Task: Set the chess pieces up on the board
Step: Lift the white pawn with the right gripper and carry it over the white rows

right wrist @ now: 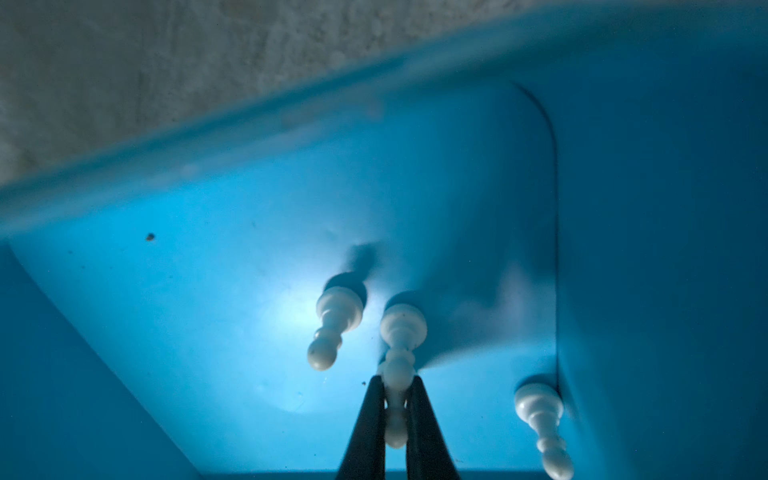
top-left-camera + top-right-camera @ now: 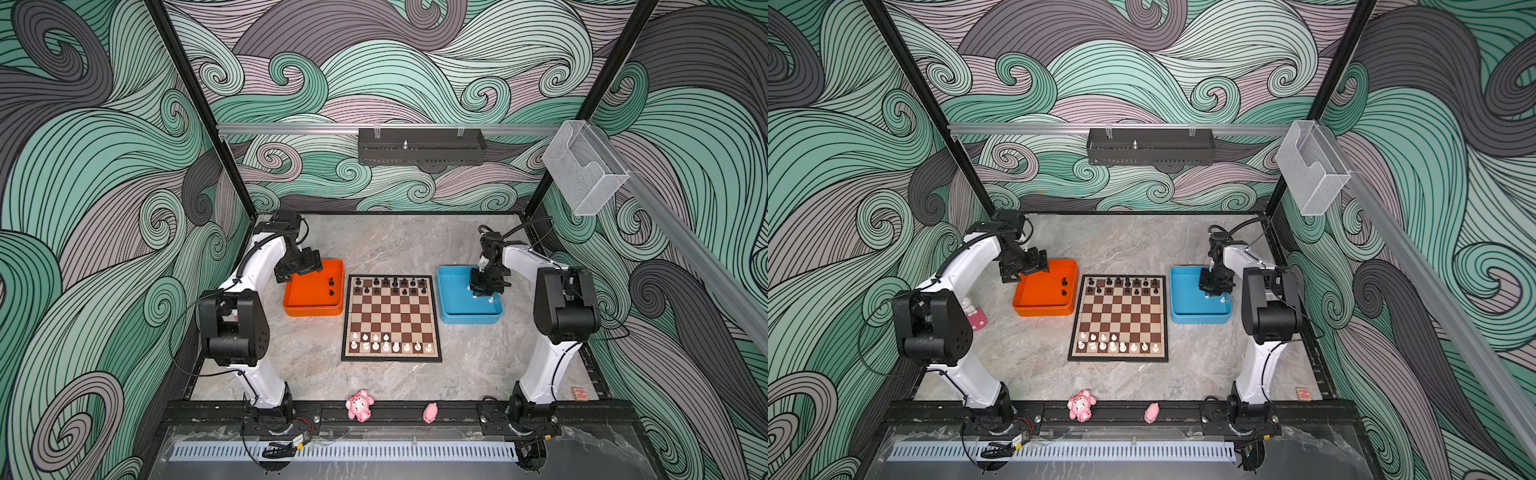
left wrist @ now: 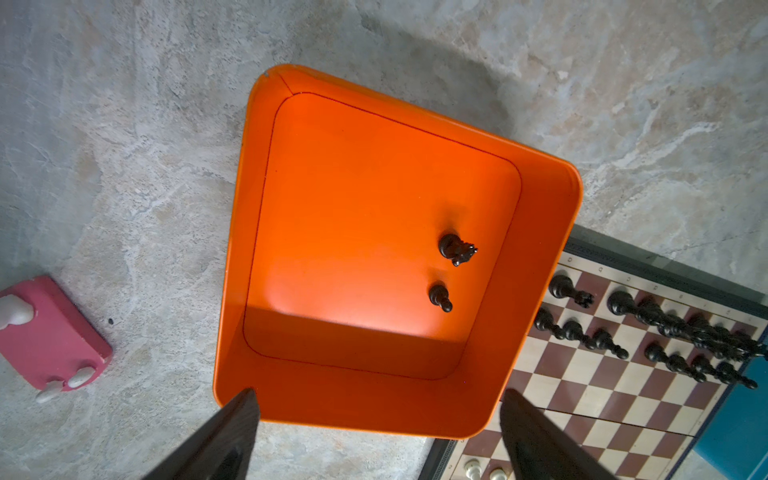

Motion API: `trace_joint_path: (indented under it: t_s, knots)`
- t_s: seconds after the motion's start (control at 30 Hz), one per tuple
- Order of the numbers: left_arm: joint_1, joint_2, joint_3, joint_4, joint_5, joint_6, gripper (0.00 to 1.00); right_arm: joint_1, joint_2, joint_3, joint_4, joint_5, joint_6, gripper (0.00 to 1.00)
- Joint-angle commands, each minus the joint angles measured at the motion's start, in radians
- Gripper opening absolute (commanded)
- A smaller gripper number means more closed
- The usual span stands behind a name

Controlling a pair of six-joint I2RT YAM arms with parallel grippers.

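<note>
A white pawn (image 1: 401, 328) is in the blue tray (image 1: 623, 208), clamped near its head by the right hand (image 1: 395, 380). Three other white pawns (image 1: 334, 324) stand near this hand, one on each side and one just ahead. The left hand (image 3: 377, 392), fingers wide apart, hangs over the orange tray (image 3: 540, 249), with a black knight (image 3: 456, 248) and a black pawn (image 3: 439, 296) ahead of it. The board (image 2: 390, 318) lies on the desk (image 2: 316, 365) between both hands.

Rt wrist pic dim, blurry; glare spot on blue tray (image 1: 187, 270).

The grey marble-look table (image 2: 390, 245) carries the chessboard (image 2: 391, 318) in the middle, an orange tray (image 2: 312, 311) just left of it, a blue tray (image 2: 469, 319) just right, and a pink toy block (image 2: 978, 319) further left.
</note>
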Motion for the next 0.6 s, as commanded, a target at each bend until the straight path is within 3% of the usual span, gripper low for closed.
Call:
trace_joint_path:
  t_s: [0.0,0.37,0.57]
  knots:
    - [0.005,0.005,0.013,0.001,0.013,-0.008,0.93,0.009,-0.042,-0.01,-0.03,0.027,-0.011,0.08]
    - [0.005,-0.003,0.011,0.005,0.01,-0.009,0.93,0.07,-0.163,-0.016,-0.097,0.02,-0.012,0.07]
    - [0.005,-0.007,0.017,0.001,0.004,-0.011,0.93,0.198,-0.232,-0.019,-0.135,0.022,-0.003,0.07]
